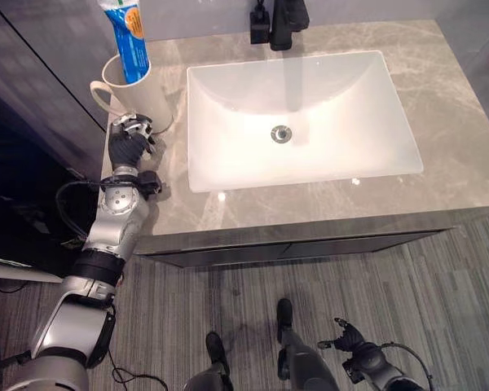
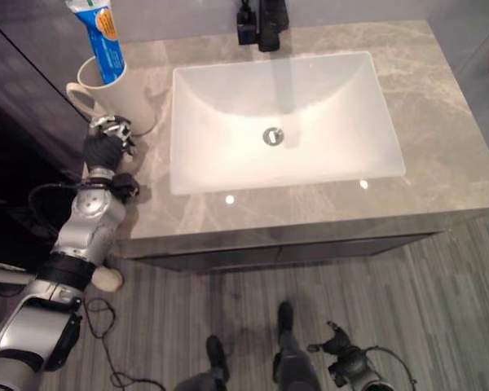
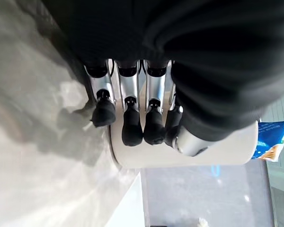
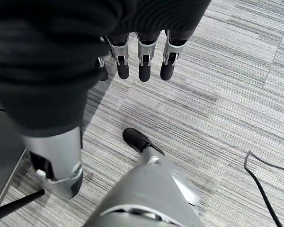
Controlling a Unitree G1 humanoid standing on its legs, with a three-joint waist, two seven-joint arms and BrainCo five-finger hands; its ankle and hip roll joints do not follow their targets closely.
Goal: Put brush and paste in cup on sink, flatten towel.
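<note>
White cup (image 1: 133, 96) stands left on the counter (image 1: 440, 106), paste (image 1: 129, 39) inside; the left hand (image 1: 130, 138), fingers nearly closed, touches its base and might tip it. Right hand (image 1: 354, 338) hangs relaxed, empty.

1. Both eye views look steeply down from the head onto the same sink (image 1: 301, 122) and counter (image 1: 448, 106), slightly offset sideways.
2. The left wrist view looks along its fingers, very close to the cup (image 3: 217, 151).
3. The right wrist view faces the floor (image 4: 236, 94) from higher up.
</note>
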